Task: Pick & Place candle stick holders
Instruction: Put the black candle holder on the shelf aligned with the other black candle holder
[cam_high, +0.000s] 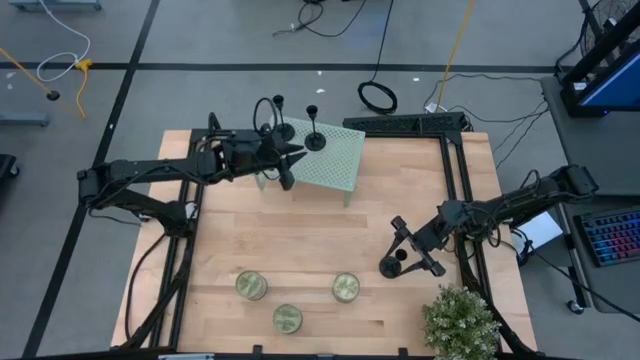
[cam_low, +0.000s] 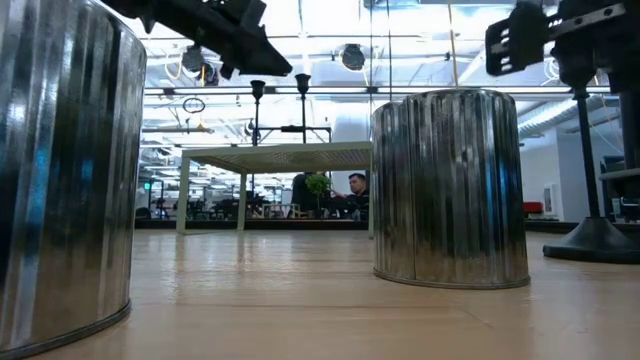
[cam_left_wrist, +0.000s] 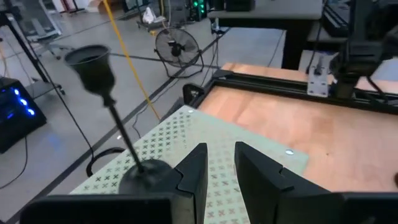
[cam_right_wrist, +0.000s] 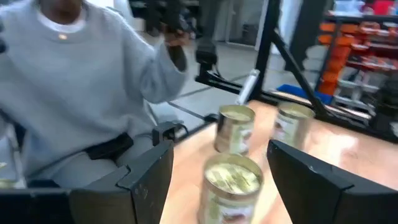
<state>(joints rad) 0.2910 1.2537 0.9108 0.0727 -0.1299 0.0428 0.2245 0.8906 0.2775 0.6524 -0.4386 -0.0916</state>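
Two candle stick holders (cam_high: 315, 128) are seen upright on the green mesh platform (cam_high: 335, 160) at the far side of the wooden surface (cam_high: 300, 240), one at its far left corner (cam_high: 279, 112), the other just right of it. The left end effector (cam_high: 290, 155) is held over the platform's left edge, fingers (cam_left_wrist: 193, 168) set at a narrow gap with nothing between them, close beside one holder's base (cam_left_wrist: 146, 171). A third holder (cam_high: 393, 265) is stood on the surface at front right, with the right end effector (cam_high: 415, 250) directly at it; fingers (cam_right_wrist: 149, 174) are partly open. Three cans (cam_high: 251, 285) are grouped near the front edge. A potted plant (cam_high: 460, 320) is placed at the front right corner. A person in a grey sweater (cam_right_wrist: 74, 81) is visible beyond the surface
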